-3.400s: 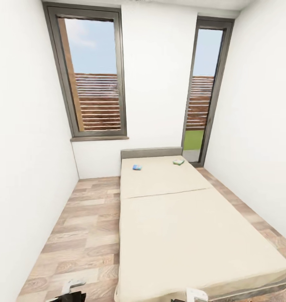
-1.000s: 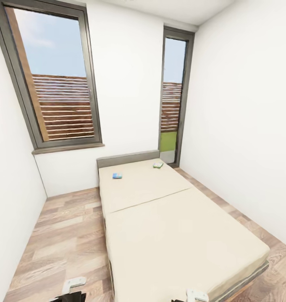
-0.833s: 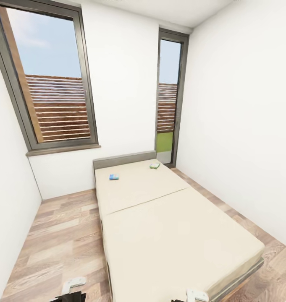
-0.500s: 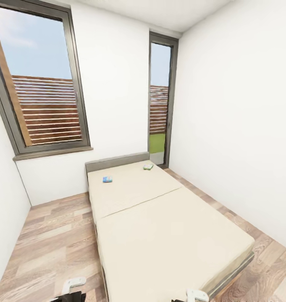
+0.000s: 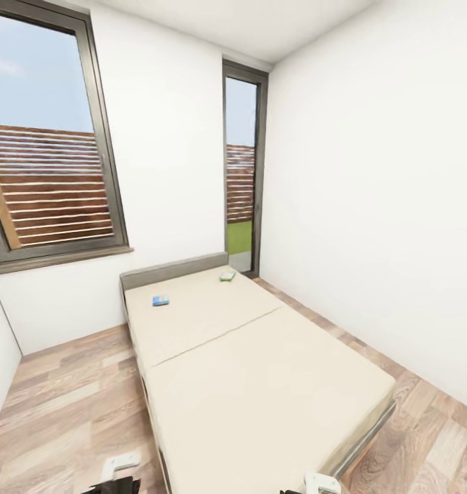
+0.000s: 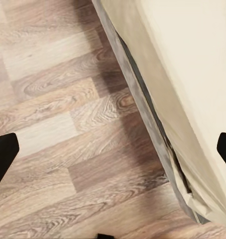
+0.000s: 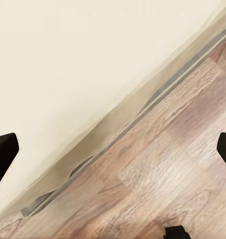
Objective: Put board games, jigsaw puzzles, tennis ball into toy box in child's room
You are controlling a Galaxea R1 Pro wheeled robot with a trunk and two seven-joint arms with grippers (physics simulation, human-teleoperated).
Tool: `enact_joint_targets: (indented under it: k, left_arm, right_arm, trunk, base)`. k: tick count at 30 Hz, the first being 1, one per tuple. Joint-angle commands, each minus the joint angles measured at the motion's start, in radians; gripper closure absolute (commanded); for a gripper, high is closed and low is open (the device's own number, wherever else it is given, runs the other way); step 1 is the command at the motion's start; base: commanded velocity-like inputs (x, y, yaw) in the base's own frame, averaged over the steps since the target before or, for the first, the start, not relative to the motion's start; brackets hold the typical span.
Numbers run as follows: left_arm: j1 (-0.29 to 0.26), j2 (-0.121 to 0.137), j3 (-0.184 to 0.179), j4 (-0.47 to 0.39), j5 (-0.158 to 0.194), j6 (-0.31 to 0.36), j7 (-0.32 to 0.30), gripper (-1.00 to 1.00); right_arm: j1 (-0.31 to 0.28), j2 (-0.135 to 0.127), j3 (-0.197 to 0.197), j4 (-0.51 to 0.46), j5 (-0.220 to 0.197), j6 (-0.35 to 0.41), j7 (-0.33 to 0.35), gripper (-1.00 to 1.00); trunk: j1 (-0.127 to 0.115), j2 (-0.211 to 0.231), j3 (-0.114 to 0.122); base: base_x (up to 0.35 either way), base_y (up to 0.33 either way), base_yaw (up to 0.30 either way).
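Little of the task looks done: two board games, a blue one (image 5: 160, 300) and a green one (image 5: 227, 276), lie apart at the far end of the bed (image 5: 260, 384), while both grippers hang spread wide and empty near its foot.
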Motion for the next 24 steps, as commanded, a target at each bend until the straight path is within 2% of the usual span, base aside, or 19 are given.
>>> enact_joint_targets:
  k: [1, 12, 24]
  left_arm:
    - [0.000, 0.000, 0.005, -0.002, 0.000, 0.006, -0.002, -1.00]
    - [0.000, 0.000, 0.005, -0.002, 0.000, 0.006, -0.002, -1.00]
    - [0.000, 0.000, 0.005, -0.002, 0.000, 0.006, -0.002, -1.00]
  right_arm:
    - [0.000, 0.000, 0.000, -0.002, -0.008, 0.005, -0.004, -1.00]
    - [0.000, 0.000, 0.000, -0.002, -0.008, 0.005, -0.004, -1.00]
    - [0.000, 0.000, 0.000, -0.002, -0.008, 0.005, -0.004, -1.00]
  trunk:
    - [0.000, -0.001, 0.000]
    - [0.000, -0.001, 0.013]
    - [0.000, -0.001, 0.027]
  base:
    - [0.000, 0.238, -0.201]
    - [0.000, 0.221, -0.201]
    - [0.000, 0.049, -0.201]
